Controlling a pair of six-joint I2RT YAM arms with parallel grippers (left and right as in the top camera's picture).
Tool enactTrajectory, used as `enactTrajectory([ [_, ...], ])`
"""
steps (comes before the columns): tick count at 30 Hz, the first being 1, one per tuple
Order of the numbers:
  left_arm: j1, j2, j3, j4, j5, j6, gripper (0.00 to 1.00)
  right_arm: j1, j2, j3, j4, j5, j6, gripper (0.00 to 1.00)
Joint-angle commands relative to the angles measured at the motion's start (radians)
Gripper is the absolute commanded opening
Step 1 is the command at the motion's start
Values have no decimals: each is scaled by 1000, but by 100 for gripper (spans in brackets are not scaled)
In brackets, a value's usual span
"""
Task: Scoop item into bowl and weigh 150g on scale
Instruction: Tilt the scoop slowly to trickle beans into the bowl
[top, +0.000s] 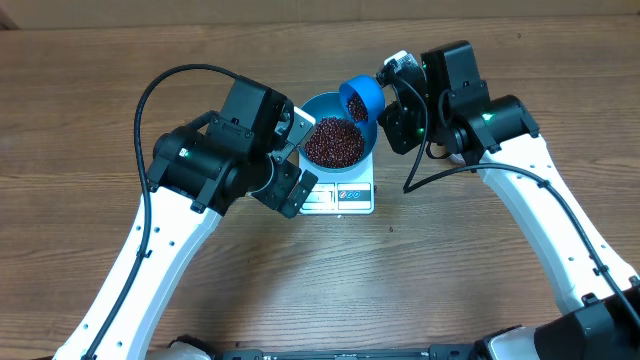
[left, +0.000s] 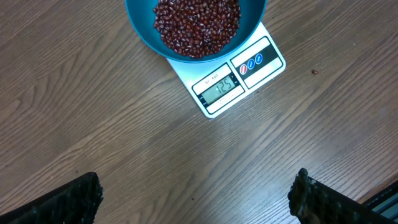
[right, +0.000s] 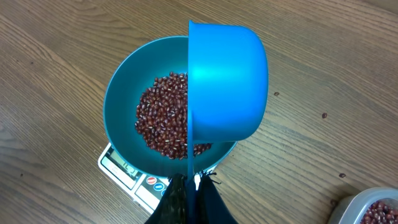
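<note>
The metallic-blue bowl (top: 318, 108) stands on the white scale (top: 340, 197), holding a heap of red-brown beans (top: 333, 142). In the left wrist view the scale (left: 261, 62) shows 125 on its display, below the bowl (left: 140, 15) and beans (left: 196, 25). My right gripper (right: 194, 193) is shut on the thin handle of a small blue scoop (right: 227, 81). The scoop is tipped on its side over the right part of the bowl (right: 121, 99), its mouth facing the beans (right: 161, 118). My left gripper (left: 199, 199) is open over bare table beside the scale, holding nothing.
A clear plastic tub (right: 373, 208) with more beans shows at the bottom right of the right wrist view. A few stray beans (right: 324, 115) lie on the wooden table to the right of the bowl. The left arm (top: 215, 150) hangs close to the scale's left side.
</note>
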Motion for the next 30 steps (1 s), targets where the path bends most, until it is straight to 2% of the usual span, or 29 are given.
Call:
enactTrajectory([
  [1,4,-3,-2,0,11,16,100,6,-23,32,2,-11,-4,4],
  [11,4,-3,-2,0,11,16,100,9,-23,32,10,-65,29,4],
  [16,4,-3,-2,0,11,16,100,38,-22,31,21,34,10,4],
  [21,4,-3,-2,0,11,16,100,48,-23,31,14,-33,45,4],
  [24,4,-3,-2,0,11,16,100,50,-22,31,15,23,50,4],
  [30,4,-3,-2,0,11,16,100,51,-22,31,7,18,53,4],
])
